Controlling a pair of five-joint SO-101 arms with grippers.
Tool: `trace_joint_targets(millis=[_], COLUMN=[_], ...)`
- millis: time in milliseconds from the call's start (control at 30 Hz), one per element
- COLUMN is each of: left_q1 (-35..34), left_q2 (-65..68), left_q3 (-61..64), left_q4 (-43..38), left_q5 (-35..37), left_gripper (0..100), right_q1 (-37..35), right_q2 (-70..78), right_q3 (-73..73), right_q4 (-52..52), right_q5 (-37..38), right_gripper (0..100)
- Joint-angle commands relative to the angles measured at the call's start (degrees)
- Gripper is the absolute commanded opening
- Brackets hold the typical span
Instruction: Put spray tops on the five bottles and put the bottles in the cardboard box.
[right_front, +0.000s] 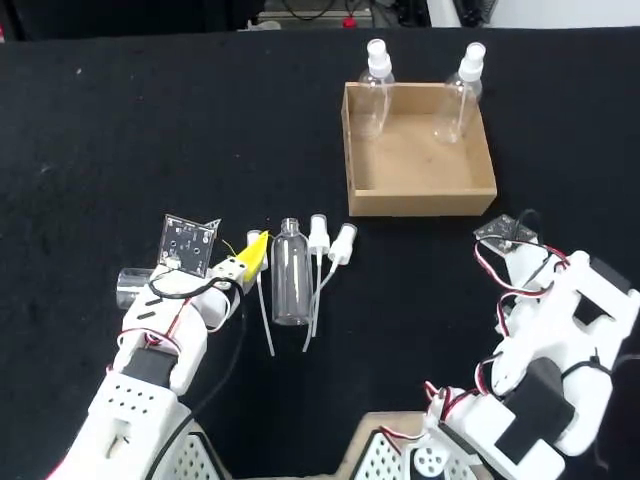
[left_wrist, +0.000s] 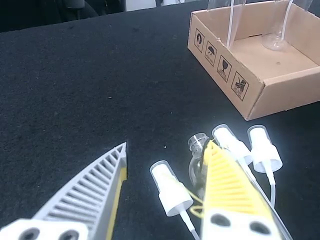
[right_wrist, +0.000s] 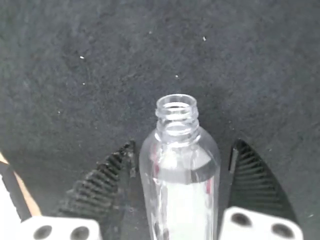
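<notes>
The left gripper is open and holds nothing, with its grey and yellow jaws wide apart. Between them lies the nearest spray top, head toward the jaw tips and tube running back under the yellow jaw. In the high view it sits left of centre, its long axis running top to bottom. The left arm is much the nearer one, so I judge the coming move to be closing on this head.

Just beside it lies a bare bottle, parallel to it. The yellow jaw overlaps its neck and may catch it. Two more spray tops follow.

At upper right, the cardboard box holds two capped bottles, standing. The right gripper is open, its jaws either side of an open-necked bottle.
</notes>
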Motion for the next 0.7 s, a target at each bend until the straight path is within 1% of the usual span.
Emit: trace_joint_targets(millis=[0,200,367,567,667], left_q1=[0.2,0.2,0.2,0.3,0.3], left_q2=[-0.6,-0.6,-0.6,-0.6,-0.6], left_q3=[-0.6,-0.6,-0.6,-0.6,-0.6], left_q4=[-1.1,-1.1,-1.2,-1.3,-1.3], left_q5=[-0.4,-0.4,-0.4,-0.4,-0.4], left_gripper=[24,24,24,24,24], right_q1=[1.0,1.2,1.8,1.8,2.0], right_q2=[1.2,7.5,7.7,7.6,7.6], right_q3=[-0.6,-2.5,-7.1,-12.7,-18.5], right_q4=[-1.1,-4.3,1.8,5.5,10.5], right_q5=[-1.0,-1.1,-1.1,-1.2,-1.8], right_gripper=[27.6,27.6,26.4,9.8,6.7])
